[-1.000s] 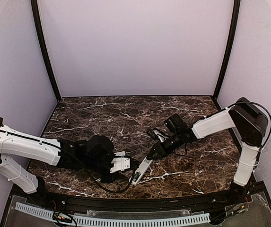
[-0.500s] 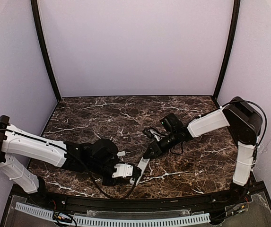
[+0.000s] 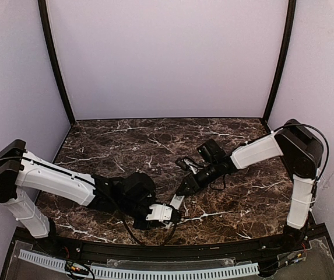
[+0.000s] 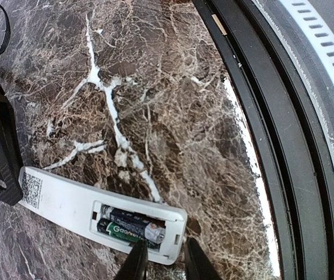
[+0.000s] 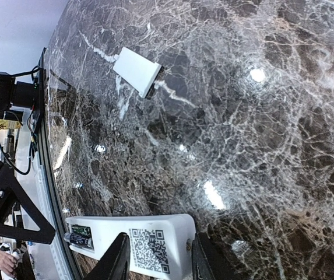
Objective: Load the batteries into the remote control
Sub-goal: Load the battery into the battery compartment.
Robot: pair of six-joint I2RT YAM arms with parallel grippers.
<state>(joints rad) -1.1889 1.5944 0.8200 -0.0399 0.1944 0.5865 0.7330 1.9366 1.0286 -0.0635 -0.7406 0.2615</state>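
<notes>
Remote control face down near the surface's near edge.
The remote control (image 4: 85,210), batteries (image 4: 129,227) showing, lies between both end effectors: left end effector (image 4: 162,262) narrowly parted at its battery end, right end effector (image 5: 158,259) straddling its other end.

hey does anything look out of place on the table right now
Yes. The remote control lies face down with its battery bay uncovered, batteries showing. Its white cover lies apart on the marble.

Left arm stretched low from the left, bent at the elbow, left gripper (image 3: 169,214) near the front edge, jaws narrowly parted. Right arm folded down from the right, forearm angled inward, right gripper (image 3: 183,189) near centre, fingers (image 5: 115,259) slightly apart, tips pointing toward the other gripper.
</notes>
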